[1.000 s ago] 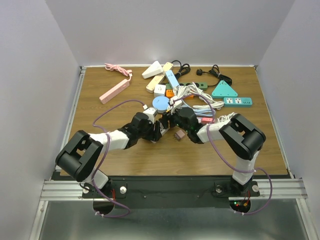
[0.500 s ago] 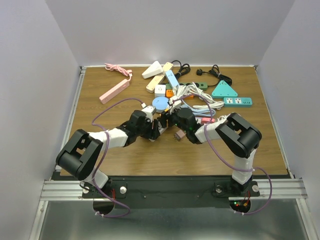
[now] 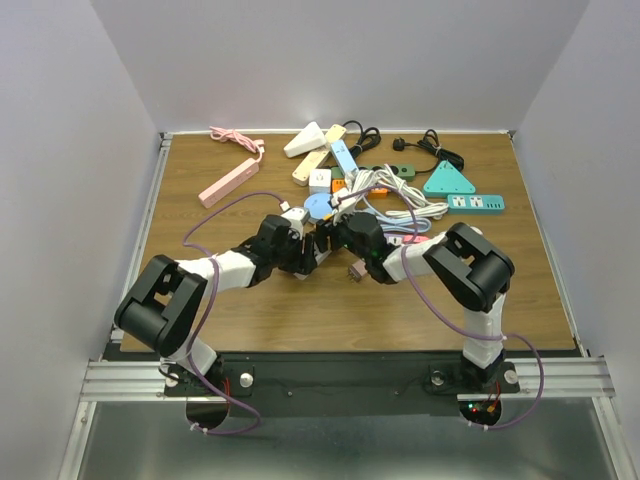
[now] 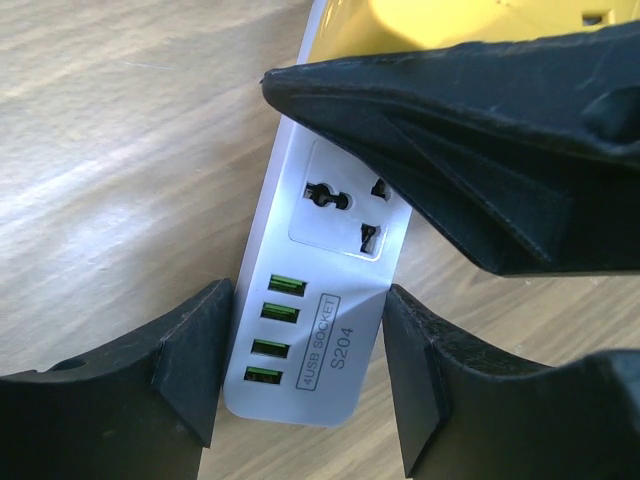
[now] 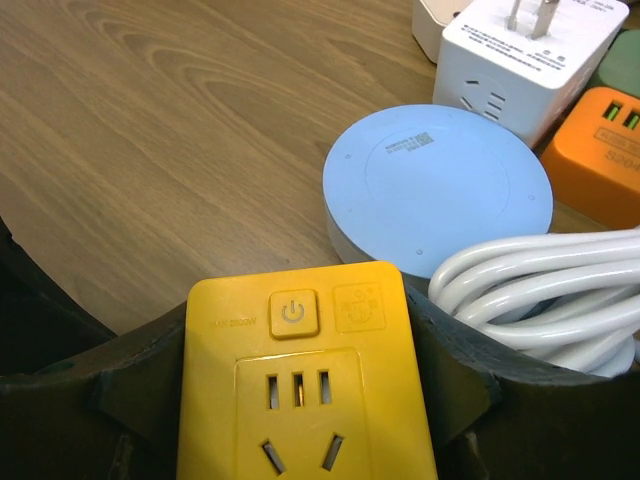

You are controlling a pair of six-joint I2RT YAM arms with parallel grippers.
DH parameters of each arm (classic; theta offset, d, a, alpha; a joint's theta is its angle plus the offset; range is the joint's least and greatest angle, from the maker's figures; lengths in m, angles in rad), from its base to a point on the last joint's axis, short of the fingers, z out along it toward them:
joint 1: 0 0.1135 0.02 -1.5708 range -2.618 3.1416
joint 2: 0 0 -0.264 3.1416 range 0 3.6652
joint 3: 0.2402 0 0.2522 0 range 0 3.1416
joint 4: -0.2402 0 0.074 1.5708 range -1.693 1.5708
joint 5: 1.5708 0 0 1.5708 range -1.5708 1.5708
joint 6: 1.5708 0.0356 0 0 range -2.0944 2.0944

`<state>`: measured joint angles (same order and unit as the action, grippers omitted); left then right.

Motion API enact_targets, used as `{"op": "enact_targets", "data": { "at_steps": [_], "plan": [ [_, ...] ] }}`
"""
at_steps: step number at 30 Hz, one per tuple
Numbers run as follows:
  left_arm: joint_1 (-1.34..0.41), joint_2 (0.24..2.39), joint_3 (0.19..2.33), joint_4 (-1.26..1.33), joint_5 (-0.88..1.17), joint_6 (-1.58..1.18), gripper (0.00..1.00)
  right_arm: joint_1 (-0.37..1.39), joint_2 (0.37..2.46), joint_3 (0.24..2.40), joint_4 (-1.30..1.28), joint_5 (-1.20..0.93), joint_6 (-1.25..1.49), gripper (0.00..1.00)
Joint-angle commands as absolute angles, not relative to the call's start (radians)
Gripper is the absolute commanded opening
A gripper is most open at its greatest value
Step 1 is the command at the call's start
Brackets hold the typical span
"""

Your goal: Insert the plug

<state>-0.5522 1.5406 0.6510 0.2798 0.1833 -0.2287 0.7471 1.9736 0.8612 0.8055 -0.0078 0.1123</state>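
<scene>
My left gripper [image 4: 305, 372] is shut on the near end of a white power strip [image 4: 330, 250] with one universal socket and several green USB ports; the strip lies on the wood. My right gripper [image 5: 295, 392] is shut on a yellow plug adapter [image 5: 305, 400] with a power button. In the left wrist view one right finger [image 4: 480, 140] and the yellow adapter [image 4: 440, 20] hang over the strip's far end. From above, the left gripper [image 3: 306, 252] and the right gripper [image 3: 336, 240] meet at the table's middle. The adapter's prongs are hidden.
A blue round disc [image 5: 437, 180], coiled white cable [image 5: 540, 290], a white adapter [image 5: 525, 55] and an orange USB block [image 5: 600, 140] lie just beyond. A small brown plug [image 3: 354, 271] lies near the right gripper. A pink strip [image 3: 229, 182] and teal strips [image 3: 448, 180] lie farther back.
Both grippers, still together, have shifted a little to the left and away from the arm bases. Their holds look unchanged.
</scene>
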Motion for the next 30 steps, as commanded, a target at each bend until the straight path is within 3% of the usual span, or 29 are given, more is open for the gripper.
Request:
{"op": "enact_targets", "data": {
  "at_steps": [1, 5, 10, 17, 24, 30],
  "plan": [
    [-0.512, 1.606, 0.695, 0.367, 0.034, -0.333, 0.00, 0.891, 2.206, 0.773, 0.133, -0.233, 0.311, 0.00],
    [-0.506, 1.600, 0.677, 0.368, 0.032, -0.331, 0.00, 0.891, 2.160, 0.732, 0.149, -0.232, 0.336, 0.00],
    [-0.506, 1.615, 0.666, 0.387, 0.048, -0.328, 0.00, 0.891, 2.264, 0.862, 0.075, -0.244, 0.305, 0.00],
    [-0.505, 1.635, 0.657, 0.405, 0.051, -0.334, 0.00, 0.891, 2.164, 0.738, 0.113, -0.264, 0.351, 0.00],
    [-0.505, 1.605, 0.634, 0.422, 0.060, -0.327, 0.00, 0.885, 2.316, 0.908, 0.032, -0.279, 0.318, 0.00],
    [-0.503, 1.632, 0.655, 0.410, 0.058, -0.321, 0.00, 0.884, 2.180, 0.815, 0.071, -0.272, 0.353, 0.00]
  ]
}}
